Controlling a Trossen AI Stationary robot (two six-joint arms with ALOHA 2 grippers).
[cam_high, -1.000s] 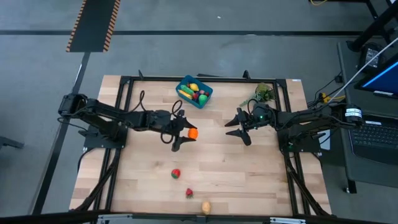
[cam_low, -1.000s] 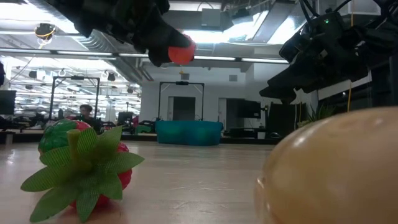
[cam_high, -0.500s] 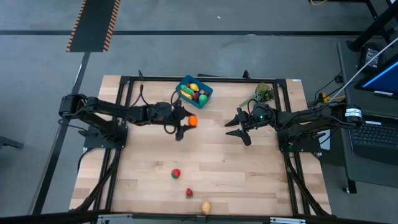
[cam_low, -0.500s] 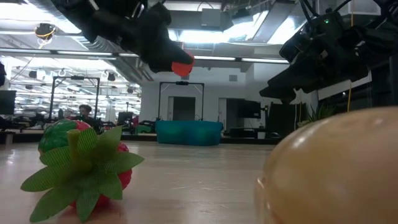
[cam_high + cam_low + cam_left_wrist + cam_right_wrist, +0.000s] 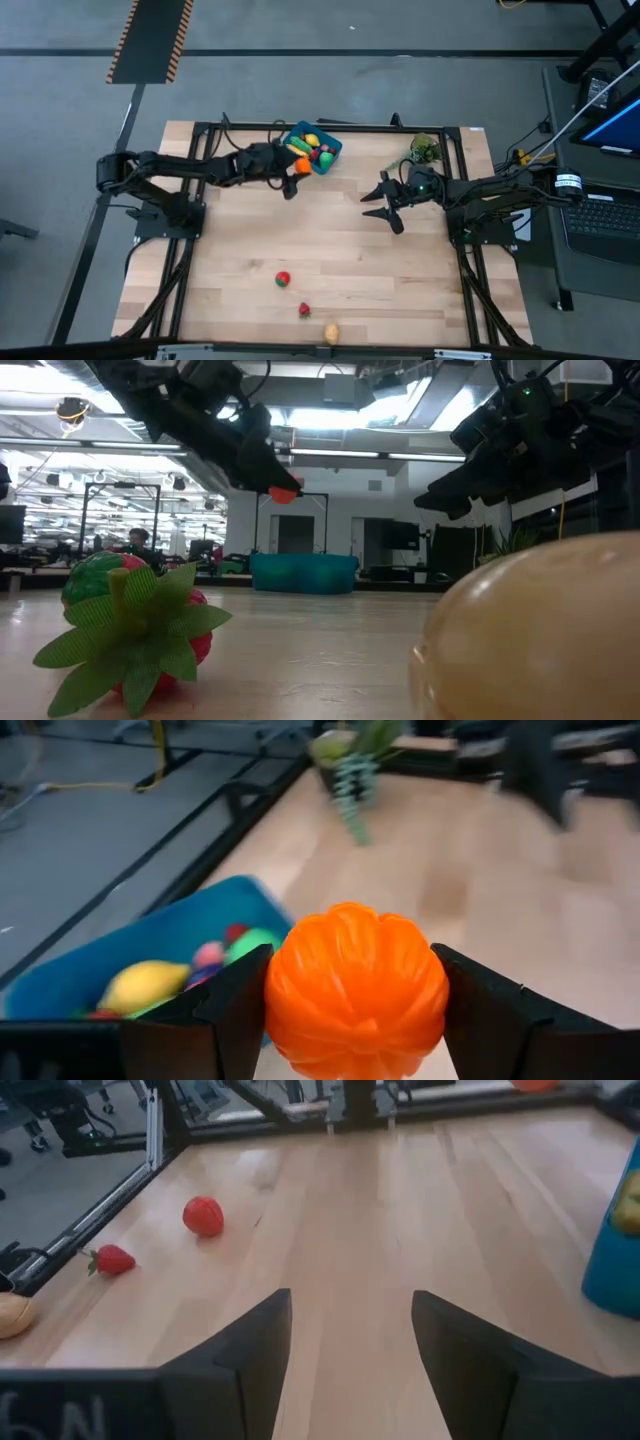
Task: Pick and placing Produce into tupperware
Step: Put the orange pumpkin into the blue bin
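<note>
My left gripper (image 5: 297, 172) is shut on a ribbed orange toy fruit (image 5: 355, 992), lifted clear of the table beside the near-left rim of the blue tupperware (image 5: 312, 147). The tupperware holds several pieces of produce. My right gripper (image 5: 378, 200) hovers open and empty over the table's right half. A red round fruit (image 5: 283, 279), a strawberry (image 5: 304, 311) and a tan piece (image 5: 331, 332) lie on the table near its front edge. My left gripper pinches the orange fruit's two opposite sides (image 5: 285, 1005) between its two fingers (image 5: 235, 1015). The fingers come from the table's left, slanting slightly down. The fruit sits between them clear of the table, just short of the tupperware's rim (image 5: 190, 930).
A grey-green plant sprig (image 5: 425, 150) stands at the far right of the table. A black frame rail (image 5: 330, 127) runs along the far edge behind the tupperware. Bare wood lies between the two grippers and the loose produce.
My left gripper has swung toward the table's far edge, toward the tupperware, carrying the orange fruit with it. The fruit stays lifted clear in the same pinch.
</note>
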